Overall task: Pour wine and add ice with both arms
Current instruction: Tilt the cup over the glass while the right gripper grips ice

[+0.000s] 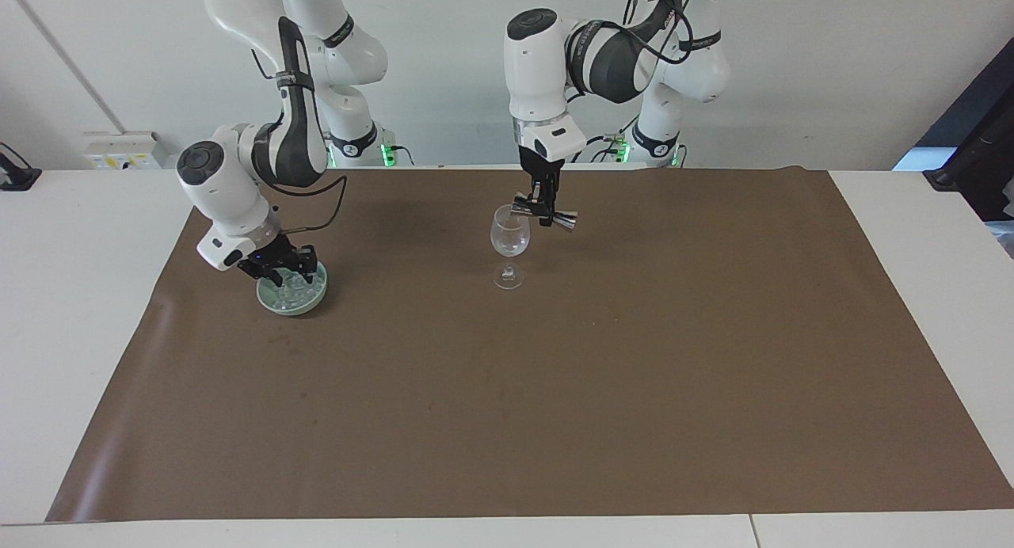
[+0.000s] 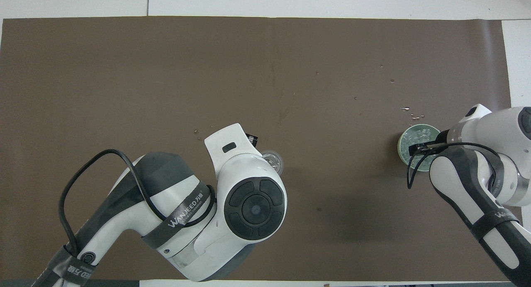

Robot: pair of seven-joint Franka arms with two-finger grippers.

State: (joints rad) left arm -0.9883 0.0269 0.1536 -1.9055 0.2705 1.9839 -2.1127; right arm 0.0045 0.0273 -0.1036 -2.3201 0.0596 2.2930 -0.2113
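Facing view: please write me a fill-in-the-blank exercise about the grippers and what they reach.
The left gripper holds the metal jigger at the wine glass, which stands ____.
The right gripper is over the pale ____ bowl.
The ice lies ____ the bowl.
Missing: upright; green; in.

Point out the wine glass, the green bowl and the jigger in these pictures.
wine glass [image 1: 509, 237], facing view, on the side of its bowl.
green bowl [image 1: 303, 305], facing view, on its outer wall.
jigger [image 1: 566, 224], facing view, on its flared end away from the glass.
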